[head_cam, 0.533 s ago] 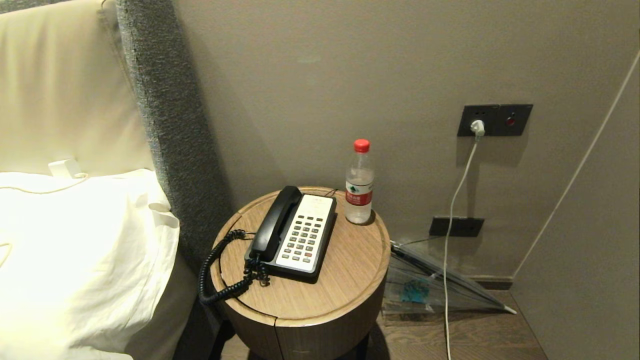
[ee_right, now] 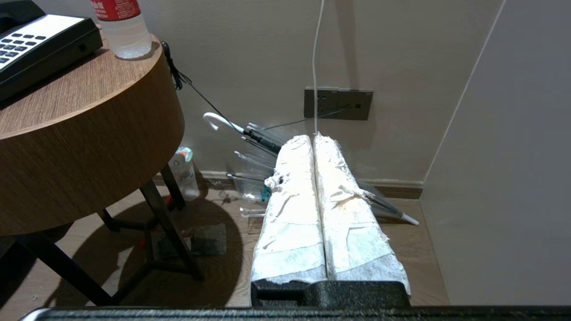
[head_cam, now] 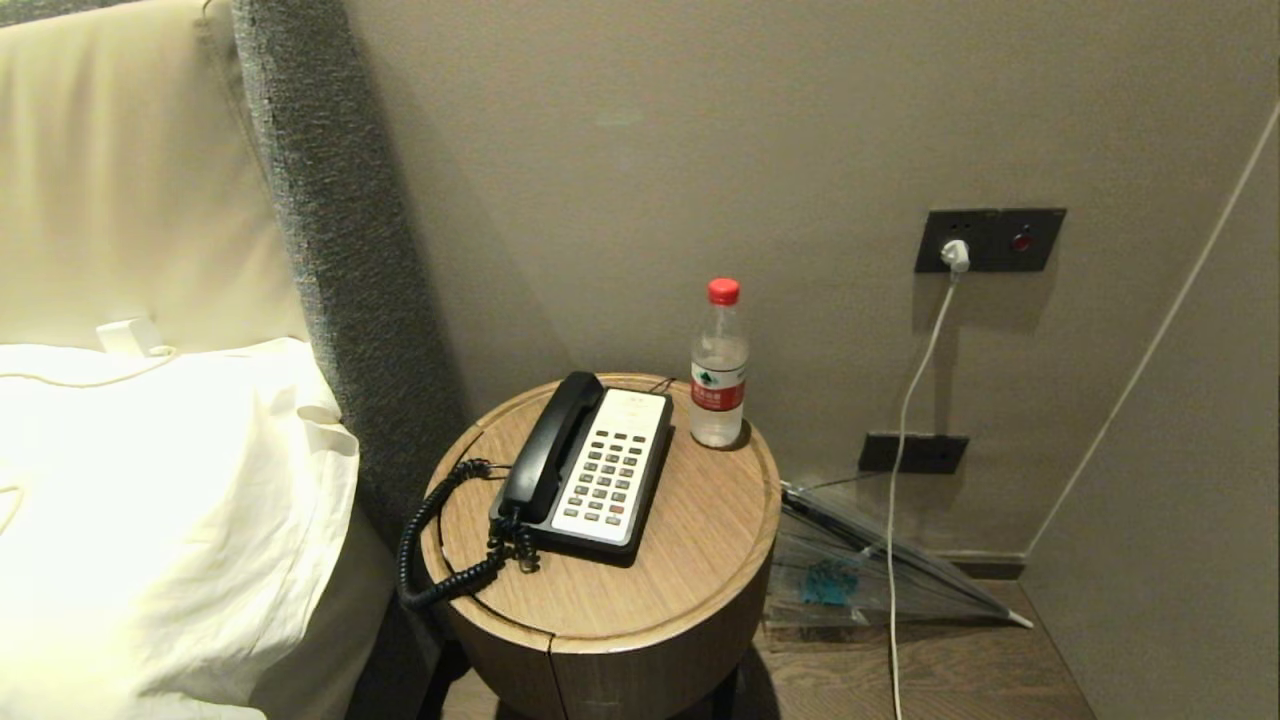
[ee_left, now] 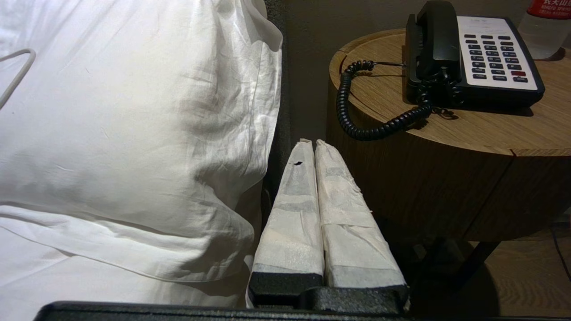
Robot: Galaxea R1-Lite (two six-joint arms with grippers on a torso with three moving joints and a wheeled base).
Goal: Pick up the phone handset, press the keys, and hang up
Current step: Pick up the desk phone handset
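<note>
The black phone handset (head_cam: pixel 548 445) rests in its cradle on the left side of the phone base, on a round wooden side table (head_cam: pixel 690 560). Its coiled cord (head_cam: pixel 425 560) hangs over the table's left edge. The grey keys (head_cam: pixel 606 476) sit in rows on the white faceplate, one of them red-orange. In the left wrist view the handset (ee_left: pixel 432 40) and keys (ee_left: pixel 495 58) lie up and to the right of my left gripper (ee_left: pixel 312 143), which is shut and empty, low beside the table. My right gripper (ee_right: pixel 313 137) is shut and empty, low over the floor to the table's right. Neither arm shows in the head view.
A water bottle (head_cam: pixel 718 365) with a red cap stands just to the right of the phone. A white pillow (head_cam: pixel 150 500) and the headboard lie to the left. A folded clear umbrella (head_cam: pixel 880 570) lies on the floor by the wall, under a white charging cable (head_cam: pixel 905 420).
</note>
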